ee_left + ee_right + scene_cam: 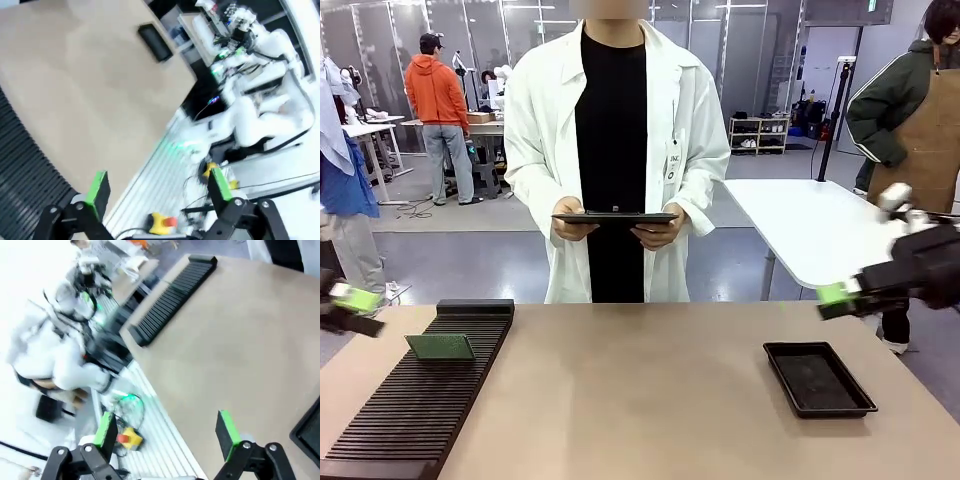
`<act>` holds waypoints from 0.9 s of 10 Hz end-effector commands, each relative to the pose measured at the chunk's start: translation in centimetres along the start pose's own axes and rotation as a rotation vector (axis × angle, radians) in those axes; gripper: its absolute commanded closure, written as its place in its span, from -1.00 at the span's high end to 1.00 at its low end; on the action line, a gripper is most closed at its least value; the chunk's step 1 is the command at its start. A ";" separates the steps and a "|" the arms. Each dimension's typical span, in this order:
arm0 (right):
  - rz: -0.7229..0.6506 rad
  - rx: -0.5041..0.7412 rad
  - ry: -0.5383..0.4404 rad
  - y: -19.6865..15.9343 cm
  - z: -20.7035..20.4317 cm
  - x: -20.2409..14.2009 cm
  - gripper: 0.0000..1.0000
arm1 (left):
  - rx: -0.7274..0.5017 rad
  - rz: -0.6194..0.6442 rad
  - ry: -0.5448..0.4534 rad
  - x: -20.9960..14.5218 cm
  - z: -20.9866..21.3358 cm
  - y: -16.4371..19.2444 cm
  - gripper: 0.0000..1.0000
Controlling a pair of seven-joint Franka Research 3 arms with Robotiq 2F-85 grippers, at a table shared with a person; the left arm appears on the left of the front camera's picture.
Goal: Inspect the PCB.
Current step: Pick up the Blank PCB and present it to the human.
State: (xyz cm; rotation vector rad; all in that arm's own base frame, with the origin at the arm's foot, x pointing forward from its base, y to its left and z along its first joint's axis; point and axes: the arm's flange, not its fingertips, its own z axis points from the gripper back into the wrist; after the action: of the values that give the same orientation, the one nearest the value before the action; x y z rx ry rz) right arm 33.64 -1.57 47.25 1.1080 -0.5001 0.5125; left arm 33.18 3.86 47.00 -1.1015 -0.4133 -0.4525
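left claw (159,181) spread, right claw (165,426) spread

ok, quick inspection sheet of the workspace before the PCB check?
surface: tan table, bare between rack and tray
job's things: PCB stands in the black rack, left; black tray, right, looks empty
clutter: nothing seen
grippers: left gripper open at the table's left edge, holding nothing; right gripper open off the right edge, holding nothing
cables: cables by the robot base, below the table edge
surroundings: person at the far side holds a tablet in both hands; white table behind
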 end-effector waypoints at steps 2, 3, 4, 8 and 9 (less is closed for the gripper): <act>-0.085 0.033 -0.139 -1.0 4.1 -8.3 1.00 | -0.024 0.107 -0.227 -6.6 5.1 2.7 1.00; -0.078 0.037 -0.168 -1.1 5.0 -9.7 1.00 | 0.032 0.127 -0.250 -8.5 6.4 3.2 1.00; -0.070 0.041 -0.185 -1.2 5.6 -10.9 1.00 | 0.033 0.131 -0.322 -10.1 7.8 3.7 1.00; -0.050 0.051 -0.248 -1.5 5.6 -11.7 1.00 | 0.083 0.176 -0.357 -11.5 9.2 4.6 1.00; -0.077 0.048 -0.198 -3.8 11.0 -8.4 1.00 | 0.081 0.181 -0.353 -10.0 13.1 6.0 1.00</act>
State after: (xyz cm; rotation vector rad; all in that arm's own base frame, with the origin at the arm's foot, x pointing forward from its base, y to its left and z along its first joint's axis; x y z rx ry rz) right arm 28.29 -14.06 43.32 1.2260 -0.6237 0.3448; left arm 26.82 19.57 42.31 -1.1147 -0.6183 -0.0693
